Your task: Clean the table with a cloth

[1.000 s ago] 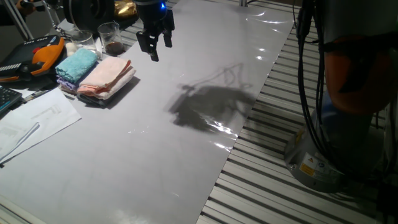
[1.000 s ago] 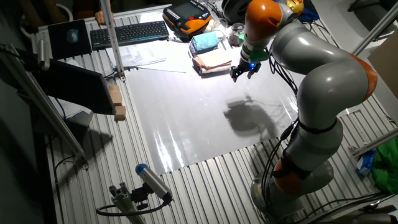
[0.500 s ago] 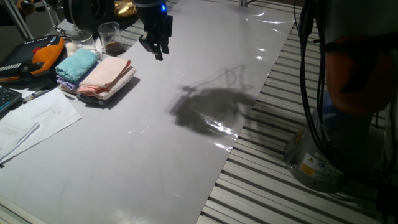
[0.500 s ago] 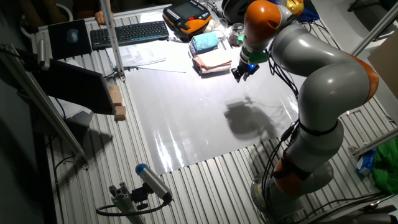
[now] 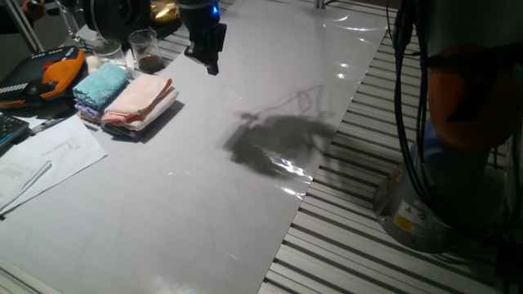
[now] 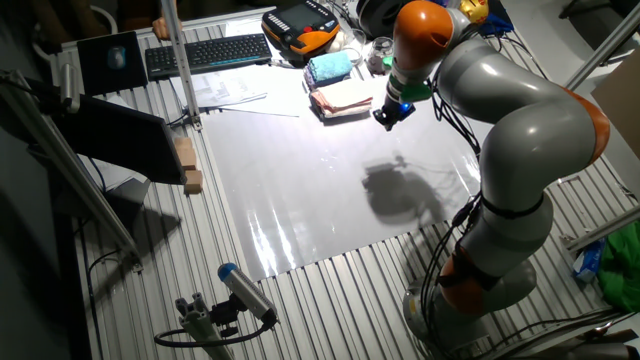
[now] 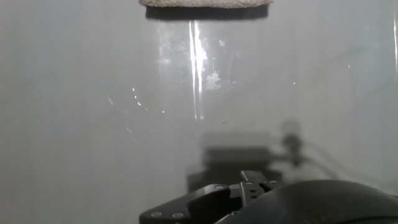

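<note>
gripper [image 5: 211, 64]: fingers closed | 1 pink cloth [image 5: 140, 101] | 1 teal towel [image 5: 101, 84] | 1 table [image 5: 204, 196]

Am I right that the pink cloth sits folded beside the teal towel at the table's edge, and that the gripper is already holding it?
Not quite. The pink cloth does lie folded beside the teal towel near the edge of the table, but the gripper is not holding it. In one fixed view the gripper hangs in the air to the side of the cloth, clear of it and with nothing in it.
</note>
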Robot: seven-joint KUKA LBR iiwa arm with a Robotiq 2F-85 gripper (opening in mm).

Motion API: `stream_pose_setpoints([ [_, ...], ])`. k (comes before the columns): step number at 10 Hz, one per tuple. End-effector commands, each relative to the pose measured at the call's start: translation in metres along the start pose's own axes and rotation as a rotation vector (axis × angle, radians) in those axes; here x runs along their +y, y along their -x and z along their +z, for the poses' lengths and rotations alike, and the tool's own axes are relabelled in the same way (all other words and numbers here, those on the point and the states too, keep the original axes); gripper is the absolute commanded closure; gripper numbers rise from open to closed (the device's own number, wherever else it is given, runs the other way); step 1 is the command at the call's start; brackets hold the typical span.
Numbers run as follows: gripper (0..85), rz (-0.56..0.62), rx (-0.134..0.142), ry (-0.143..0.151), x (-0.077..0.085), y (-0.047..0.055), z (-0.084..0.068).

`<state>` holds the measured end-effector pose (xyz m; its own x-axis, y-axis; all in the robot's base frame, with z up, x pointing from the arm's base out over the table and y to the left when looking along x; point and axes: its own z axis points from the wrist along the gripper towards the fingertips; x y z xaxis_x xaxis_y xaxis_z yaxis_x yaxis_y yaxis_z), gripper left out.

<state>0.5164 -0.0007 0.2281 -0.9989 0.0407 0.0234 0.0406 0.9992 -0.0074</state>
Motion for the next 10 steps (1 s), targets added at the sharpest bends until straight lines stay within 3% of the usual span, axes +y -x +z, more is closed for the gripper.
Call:
stream_pose_setpoints([
  [1, 85.0, 0.004, -0.009, -0.013, 0.0, 0.0, 0.002],
  [3, 85.0, -0.001, -0.022, 0.007, -0.005, -0.001, 0.003],
  [4, 85.0, -0.007, -0.034, -0.018, -0.006, -0.001, 0.006],
  [7, 85.0, -0.026, -0.031, -0.017, -0.01, -0.009, 0.015],
  [10, 85.0, -0.107, -0.033, 0.012, -0.016, -0.01, 0.026],
])
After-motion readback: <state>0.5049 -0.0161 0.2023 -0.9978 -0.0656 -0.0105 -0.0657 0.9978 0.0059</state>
